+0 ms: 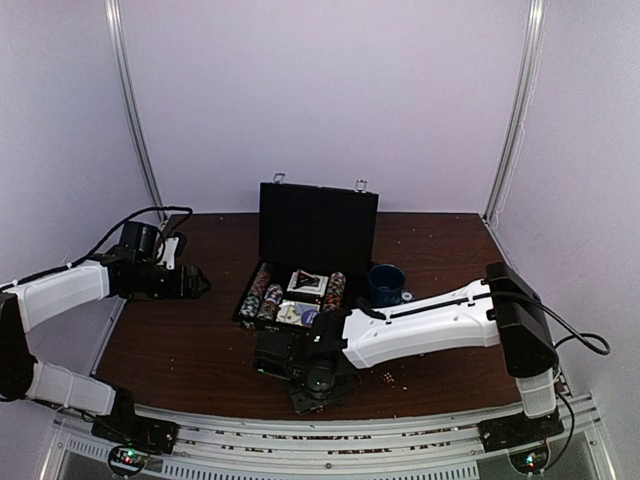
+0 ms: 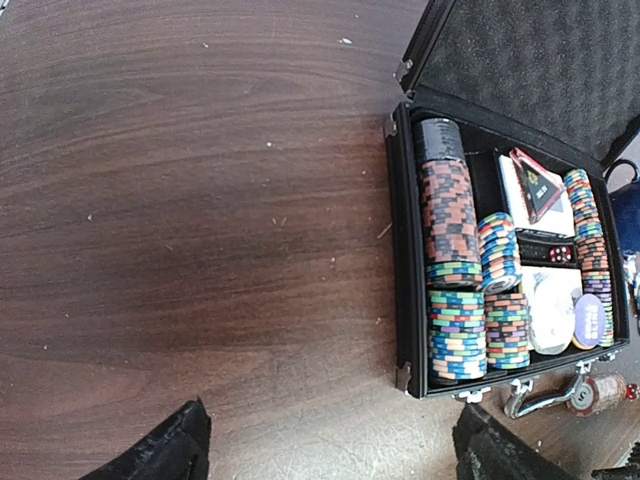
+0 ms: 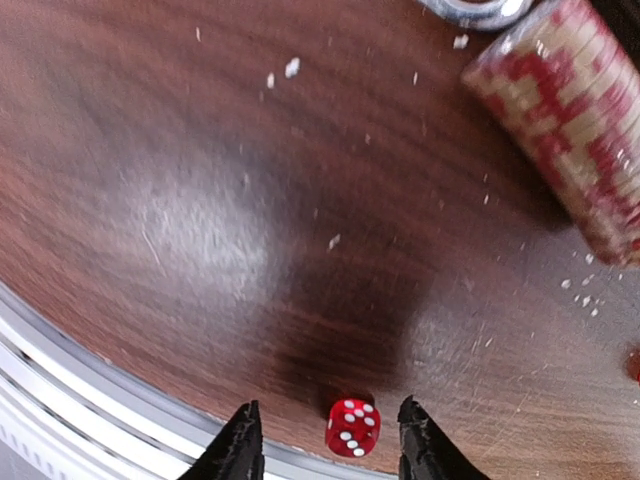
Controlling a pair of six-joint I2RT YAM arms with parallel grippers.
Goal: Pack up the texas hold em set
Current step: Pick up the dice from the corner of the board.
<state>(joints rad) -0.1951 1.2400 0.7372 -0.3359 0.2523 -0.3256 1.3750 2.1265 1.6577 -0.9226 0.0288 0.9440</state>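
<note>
"What is the right gripper point(image 3: 326, 418) doing?"

"Its fingers stand apart. A tiny red die point(image 3: 352, 428) sits between them on the table point(image 3: 200, 200), with a gap on each side. A roll of red and white chips point(image 3: 575, 120) lies near."

"And the left gripper point(image 2: 328, 425)?"

"Wide apart, holding nothing, over bare wood beside the open black case point(image 2: 404, 250). Poker chips point(image 2: 455, 300) and cards point(image 2: 535, 190) sit in it."

The open briefcase point(image 2: 405, 250) on the table point(image 2: 180, 200) holds striped chip rows point(image 2: 455, 260), cards point(image 2: 535, 190) and red dice point(image 2: 555, 255).
</note>
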